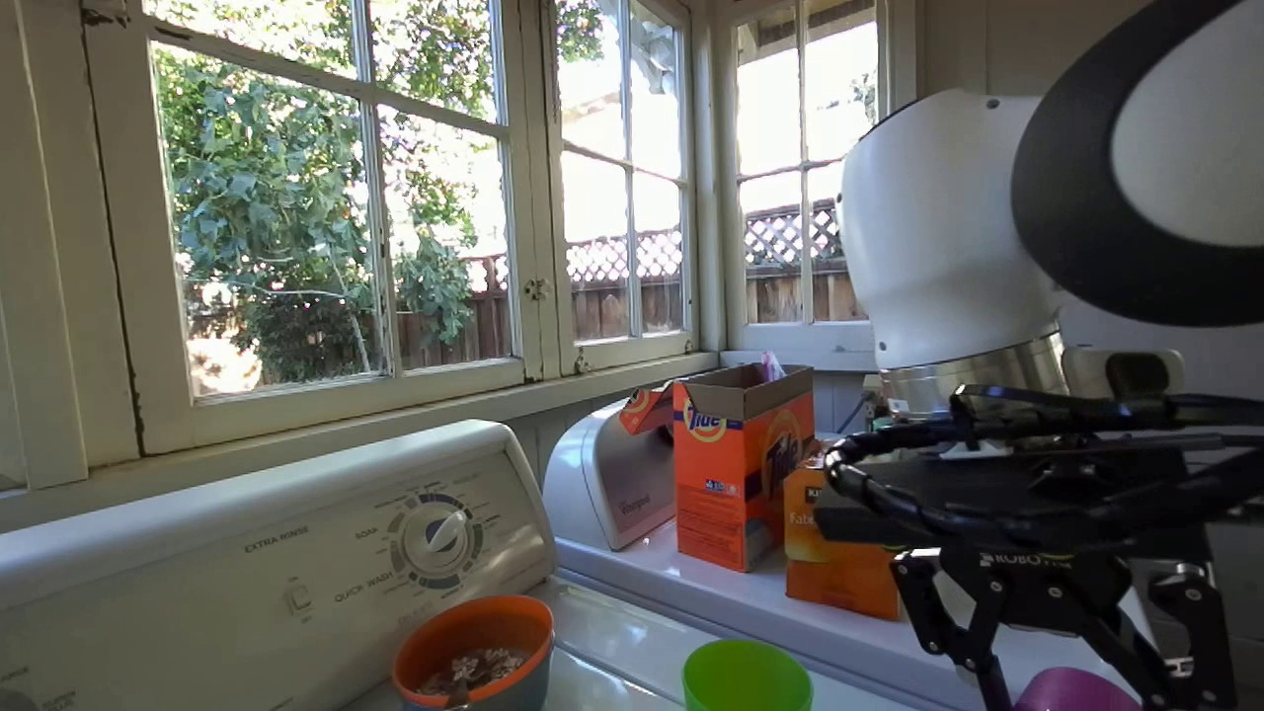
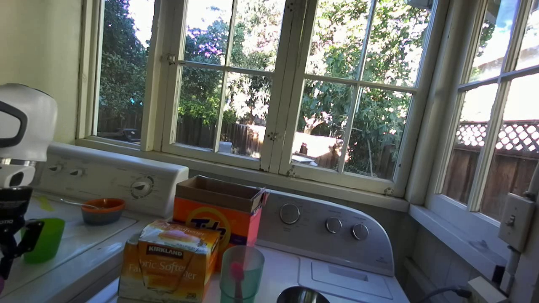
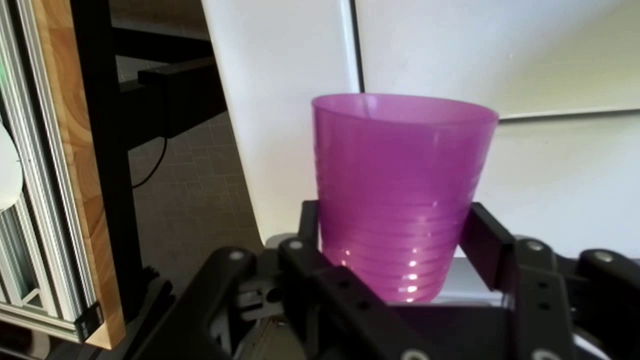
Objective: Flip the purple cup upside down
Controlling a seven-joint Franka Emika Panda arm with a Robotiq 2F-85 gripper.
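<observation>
The purple cup [image 3: 395, 190] sits between the two fingers of my gripper [image 3: 392, 215] in the wrist view. The pads touch both its sides, so the gripper is shut on it. Its wide open mouth points to the top of that view and its narrow base lies towards the palm. In an exterior view the gripper [image 1: 1086, 699] points down and only the rounded upper part of the purple cup [image 1: 1068, 689] shows. Its lower part is cut off by the frame's bottom edge. I cannot tell whether it touches the washer top.
A lime-green cup [image 1: 747, 679] stands nearby, also in an exterior view [image 2: 47, 242]. An orange-rimmed bowl [image 1: 528, 632] stands by the control panel. A Tide box [image 1: 721, 494] and a fabric softener box [image 2: 168, 261] stand beyond. A teal cup [image 2: 248, 277] and metal bowl [image 2: 302, 294] stand further off.
</observation>
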